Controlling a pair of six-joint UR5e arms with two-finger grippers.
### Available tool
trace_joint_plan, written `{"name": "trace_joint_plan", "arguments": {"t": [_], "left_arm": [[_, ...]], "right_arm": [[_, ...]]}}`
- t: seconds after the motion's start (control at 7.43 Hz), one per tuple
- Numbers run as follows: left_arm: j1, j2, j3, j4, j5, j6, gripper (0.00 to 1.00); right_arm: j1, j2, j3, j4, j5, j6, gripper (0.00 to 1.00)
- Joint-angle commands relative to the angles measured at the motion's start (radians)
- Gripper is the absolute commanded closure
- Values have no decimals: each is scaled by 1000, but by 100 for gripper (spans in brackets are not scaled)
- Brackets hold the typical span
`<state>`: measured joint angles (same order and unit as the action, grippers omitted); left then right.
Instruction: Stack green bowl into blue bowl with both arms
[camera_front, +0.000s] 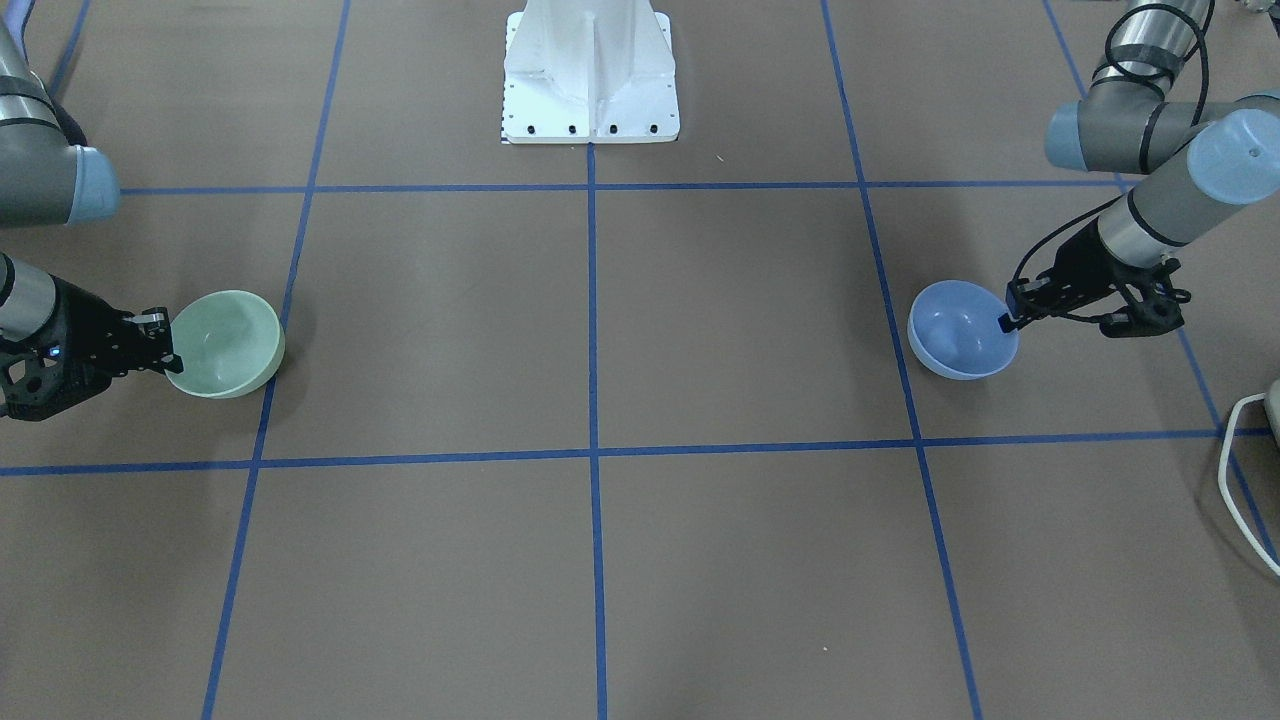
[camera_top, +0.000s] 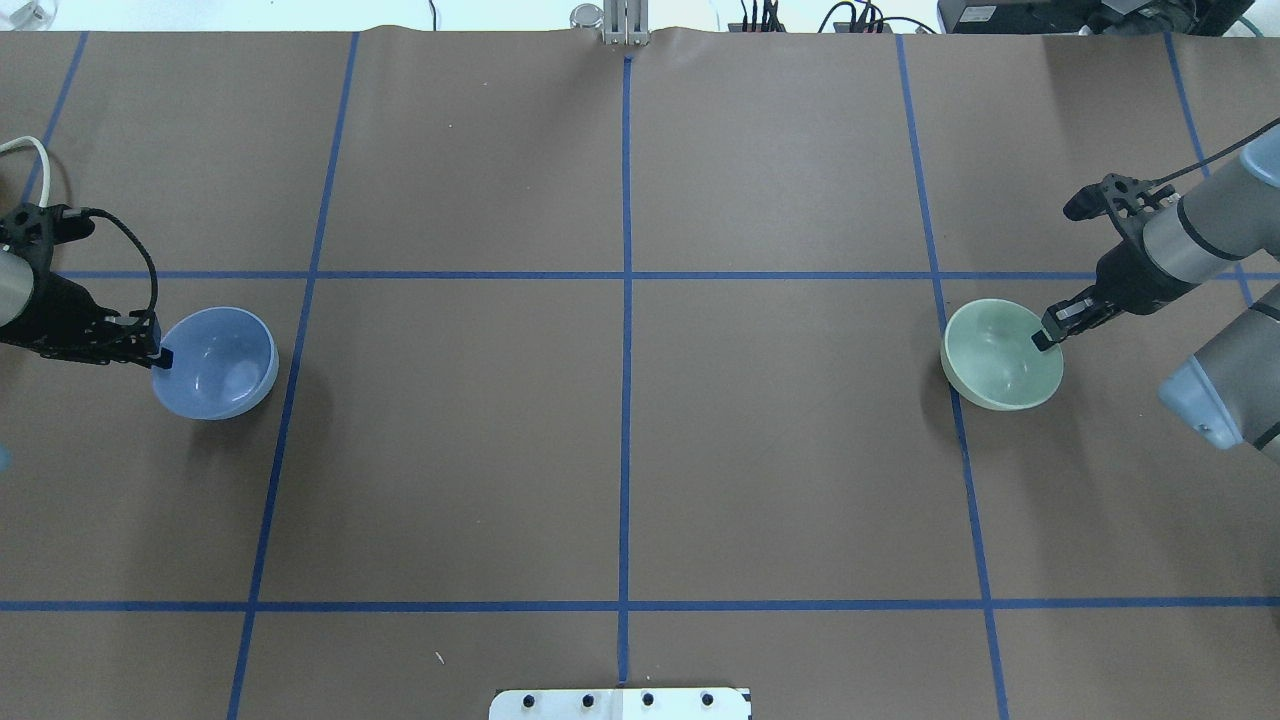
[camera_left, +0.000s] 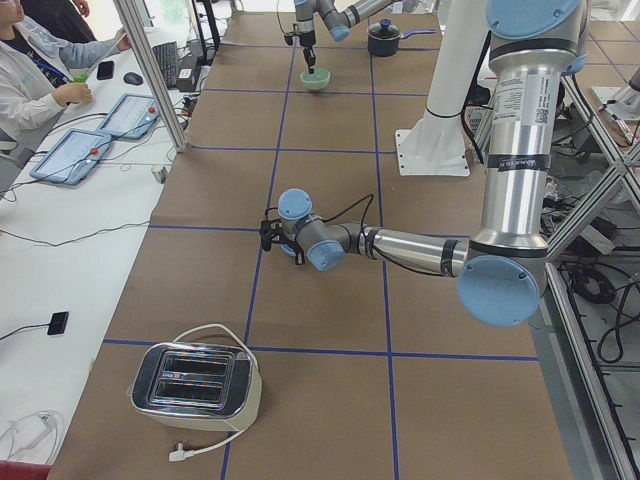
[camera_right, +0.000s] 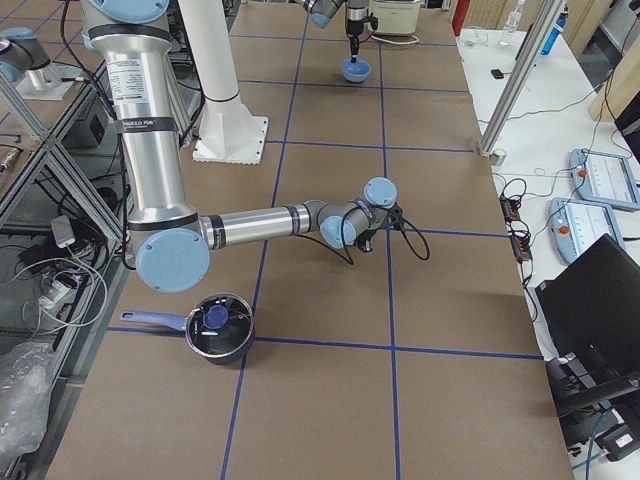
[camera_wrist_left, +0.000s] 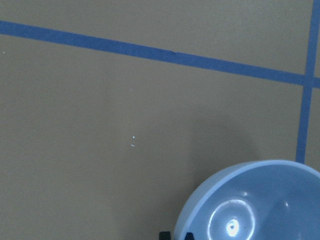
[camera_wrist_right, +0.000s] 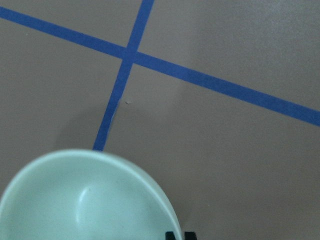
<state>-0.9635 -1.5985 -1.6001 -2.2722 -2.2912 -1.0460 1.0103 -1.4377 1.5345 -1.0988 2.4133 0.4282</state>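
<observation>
The blue bowl (camera_top: 222, 365) is at the table's left side in the overhead view. My left gripper (camera_top: 160, 355) is closing on its outer rim, one finger inside and one outside. The bowl also shows in the front view (camera_front: 955, 335) and in the left wrist view (camera_wrist_left: 260, 205). The green bowl (camera_top: 995, 358) is at the right side. My right gripper (camera_top: 1047, 338) is shut on its rim. It also shows in the front view (camera_front: 232, 340) and in the right wrist view (camera_wrist_right: 85, 200). Both bowls look slightly tilted. I cannot tell whether they rest on the table.
The white pedestal base (camera_front: 590, 80) stands at the robot's side of the table. A toaster (camera_left: 195, 385) with a white cable (camera_front: 1240, 470) sits beyond the left arm. A dark pot (camera_right: 220, 328) sits beyond the right arm. Blue tape lines grid the brown table.
</observation>
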Motion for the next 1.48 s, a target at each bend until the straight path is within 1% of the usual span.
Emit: {"name": "trace_joint_plan", "arguments": {"t": [0.0, 0.13, 0.4, 0.67, 0.81, 0.94, 1.08, 1.21, 1.35], "left_arm": [[0, 0, -3, -3, -1, -3, 91], [0, -1, -4, -3, -1, -12, 92], [0, -1, -43, 5, -7, -60, 93], [0, -30, -78, 11, -8, -152, 93], [0, -78, -84, 37, -10, -205, 93], [2, -137, -122, 128, -8, -248, 93], [41, -203, -168, 240, 4, -290, 93], [92, -274, -178, 307, 51, -348, 93], [171, -350, -170, 351, 121, -408, 93]], "right_arm": [[1, 2, 4, 0, 1, 0, 100], [5, 2, 6, -1, 4, 1, 100], [13, 3, 9, -1, 10, 1, 100], [34, 29, 12, -3, 23, 4, 100], [46, 63, 13, -16, 39, 15, 100], [47, 82, 13, -23, 38, 17, 100], [45, 135, 18, -79, 35, 39, 100], [39, 176, 22, -114, 30, 62, 100], [21, 207, 22, -116, 29, 120, 100]]}}
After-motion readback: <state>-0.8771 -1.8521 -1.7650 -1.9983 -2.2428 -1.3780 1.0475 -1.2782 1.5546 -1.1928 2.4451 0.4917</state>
